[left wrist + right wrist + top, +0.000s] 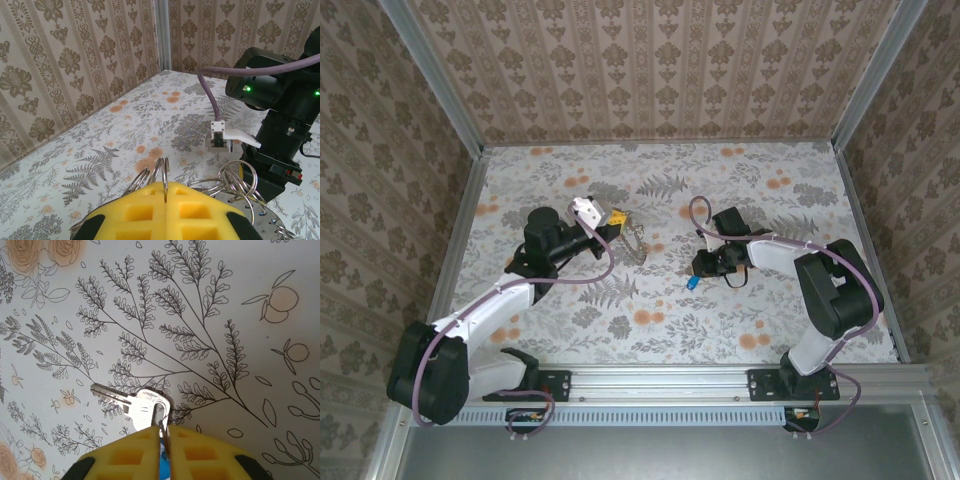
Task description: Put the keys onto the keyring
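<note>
Pinching shut, the left gripper [165, 189] clamps the keyring [164, 172], whose overlapping loops I cannot count. The right gripper [161, 434], still part open, is closing on one blue-headed key [131, 402].

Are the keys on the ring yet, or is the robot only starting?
Not finished. In hand: the left pincer is shut on the keyring, the right pincer is closing on one key, still apart. Left: thread that key on. I can't tell if any key hangs there already.
</note>
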You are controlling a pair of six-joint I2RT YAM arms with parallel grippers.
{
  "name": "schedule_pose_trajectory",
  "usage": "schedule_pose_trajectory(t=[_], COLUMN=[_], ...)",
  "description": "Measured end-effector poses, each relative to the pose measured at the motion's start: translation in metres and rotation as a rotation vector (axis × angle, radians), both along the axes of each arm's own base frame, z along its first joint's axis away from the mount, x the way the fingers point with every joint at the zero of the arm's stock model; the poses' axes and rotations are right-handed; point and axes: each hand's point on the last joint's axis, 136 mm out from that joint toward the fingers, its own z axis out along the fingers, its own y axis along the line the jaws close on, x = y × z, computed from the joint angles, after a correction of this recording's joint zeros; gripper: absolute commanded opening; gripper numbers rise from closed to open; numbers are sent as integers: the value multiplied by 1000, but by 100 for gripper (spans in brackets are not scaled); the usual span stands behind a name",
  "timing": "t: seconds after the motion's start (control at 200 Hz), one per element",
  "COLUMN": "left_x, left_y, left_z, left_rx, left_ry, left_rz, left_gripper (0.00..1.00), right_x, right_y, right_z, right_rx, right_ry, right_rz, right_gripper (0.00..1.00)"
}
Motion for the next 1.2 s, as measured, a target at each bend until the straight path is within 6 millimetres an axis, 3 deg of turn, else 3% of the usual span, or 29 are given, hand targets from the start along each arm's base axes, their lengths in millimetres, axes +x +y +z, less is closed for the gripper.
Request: schedule_pose_trajectory(t=[0.465,0.85,0.985,1.2], left_x=[0,-2,-7,-34], left_y=[-1,-3,-5,-30], left_z=[-2,-2,-2,1], left_rx=[2,3,3,8], left_ry=[4,5,3,-10], left_rz=[-2,-12,-42,-193], left_gripper=[0,0,0,0], right_x=[1,5,1,-5], right_y=[0,2,2,4], right_z=[-2,6,35,129], right_rx=[-1,19,67,174], right_ry=[1,-58,-196,-595], right_rz=[2,7,30,111], right_gripper=[11,2,0,0])
